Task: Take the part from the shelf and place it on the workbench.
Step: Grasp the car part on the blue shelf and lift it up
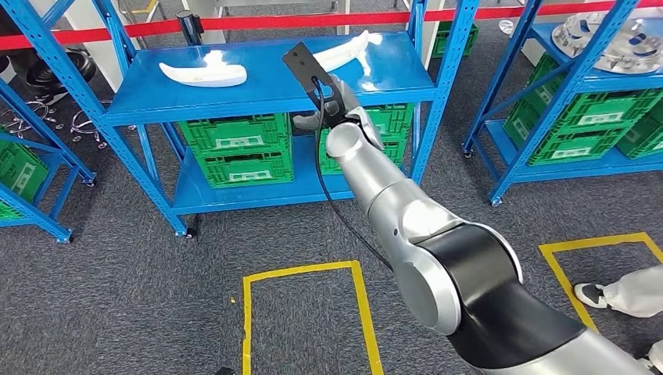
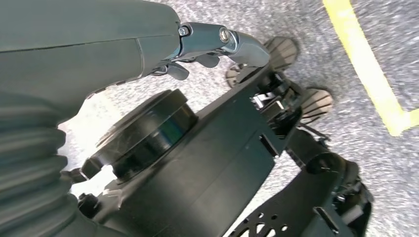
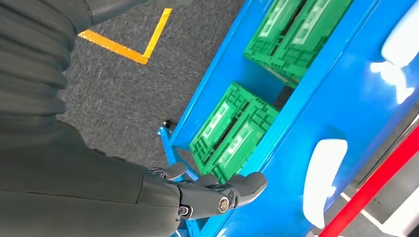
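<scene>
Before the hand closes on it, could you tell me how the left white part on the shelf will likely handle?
The white part looks like a stiff moulded shell. Its glossy glare suggests a slippery surface. Lying flat on the blue shelf, long and curved, it probably slides rather than rolls.

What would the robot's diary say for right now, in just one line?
stage: reaching toward shelf | right hand: empty, near the shelf edge | white parts: lying on top shelf, untouched | left hand: empty, hanging low

The white labels on the green crates (image 1: 234, 148) seem too blurred to read.
</scene>
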